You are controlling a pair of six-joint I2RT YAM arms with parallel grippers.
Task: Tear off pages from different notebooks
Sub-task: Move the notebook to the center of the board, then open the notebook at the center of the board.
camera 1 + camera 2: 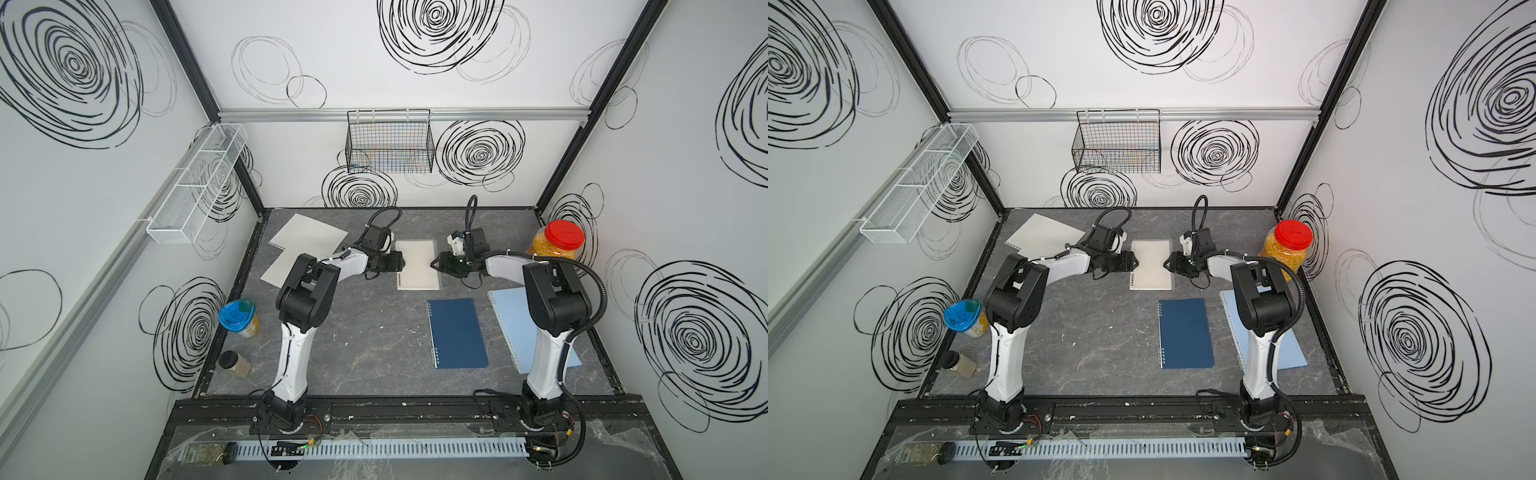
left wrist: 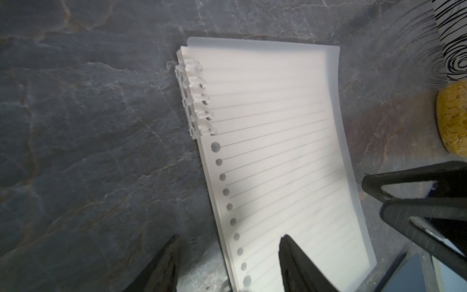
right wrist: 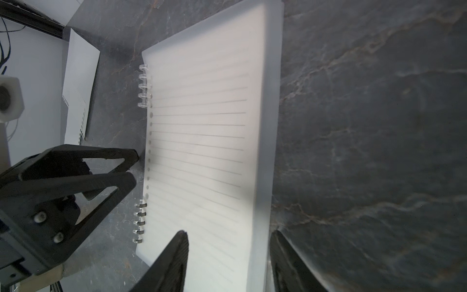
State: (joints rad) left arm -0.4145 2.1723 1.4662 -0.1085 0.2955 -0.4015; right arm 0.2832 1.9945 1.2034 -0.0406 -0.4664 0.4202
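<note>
The frosted clear notebook (image 1: 417, 264) lies flat at the back middle of the table, its lined cream paper (image 2: 278, 151) showing. My left gripper (image 1: 402, 264) is open; its jaws straddle the punched binding edge (image 2: 230, 236), one finger over the paper and one over the table. My right gripper (image 1: 433, 263) is open across the opposite free edge (image 3: 229, 231) in the same way. The dark navy notebook (image 1: 457, 332) and the light blue notebook (image 1: 509, 316) lie closed nearer the front right, the blue one partly under my right arm. Two loose pages (image 1: 307, 235) lie at the back left.
A red-lidded jar of yellow pieces (image 1: 557, 243) stands at the back right, close behind my right wrist. A blue-lidded tub (image 1: 237, 318) and a small jar (image 1: 235, 363) sit at the left edge. A black wire basket (image 1: 390, 143) and a white mesh shelf (image 1: 195, 183) hang on the walls.
</note>
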